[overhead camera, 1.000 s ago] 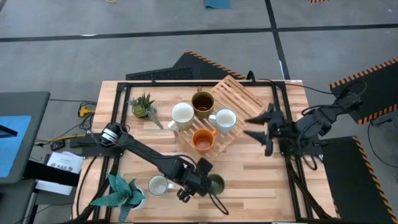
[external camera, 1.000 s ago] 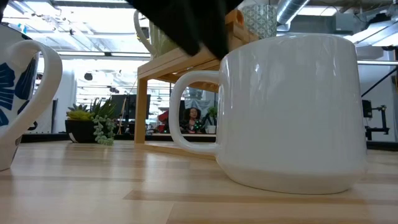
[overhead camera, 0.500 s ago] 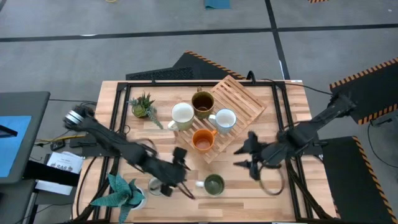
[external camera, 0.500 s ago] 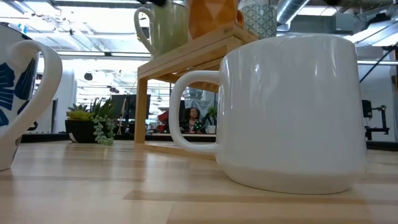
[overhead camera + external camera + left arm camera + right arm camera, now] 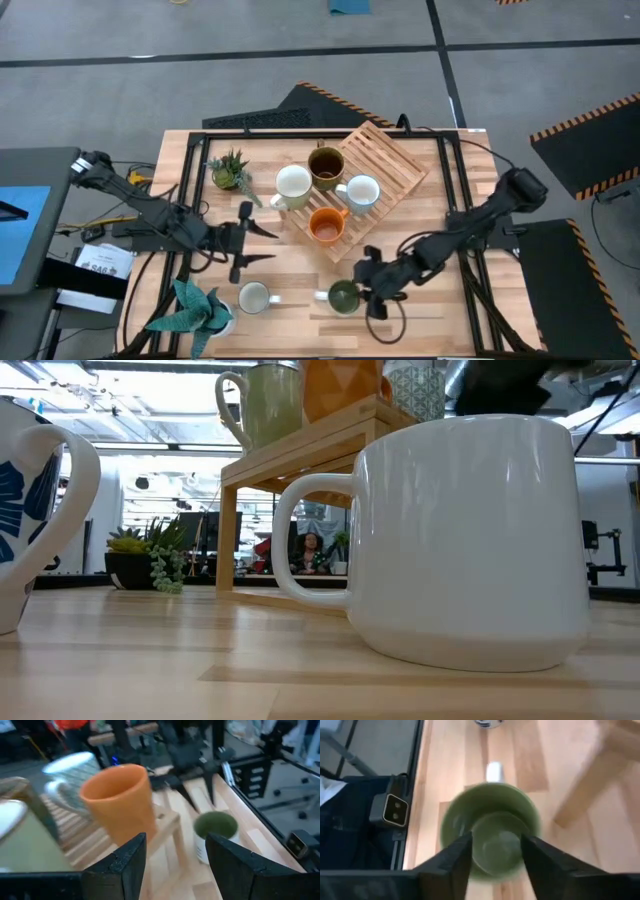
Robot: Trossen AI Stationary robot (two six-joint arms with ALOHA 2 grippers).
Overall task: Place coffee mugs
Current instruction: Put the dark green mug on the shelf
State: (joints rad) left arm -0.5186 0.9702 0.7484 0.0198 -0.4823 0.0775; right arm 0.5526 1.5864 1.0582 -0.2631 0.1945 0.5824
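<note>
The green mug [image 5: 343, 296], green inside and white outside, stands upright on the table near its front edge. It fills the right of the low view [image 5: 470, 540]. My right gripper [image 5: 364, 286] is open, just right of and above the mug. In the right wrist view the mug [image 5: 490, 837] shows between its two fingers. My left gripper [image 5: 262, 245] is open and holds nothing, left of the rack. A white mug with blue pattern [image 5: 255, 297] stands on the table. On the slatted rack [image 5: 385, 160] stand cream-white [image 5: 293, 185], dark brown [image 5: 326, 165], patterned white [image 5: 360, 190] and orange [image 5: 325, 225] mugs.
A small potted plant [image 5: 230, 170] stands at the far left of the table and a larger one [image 5: 195, 305] at the near left corner. Bare wood lies right of the rack and between the rack and the two front mugs.
My left gripper has drawn back from the green mug toward the table's left edge, rising and tipping toward level. My right gripper has come from the table's right edge down and toward the near edge, up to the green mug. The green mug has stayed in place.
</note>
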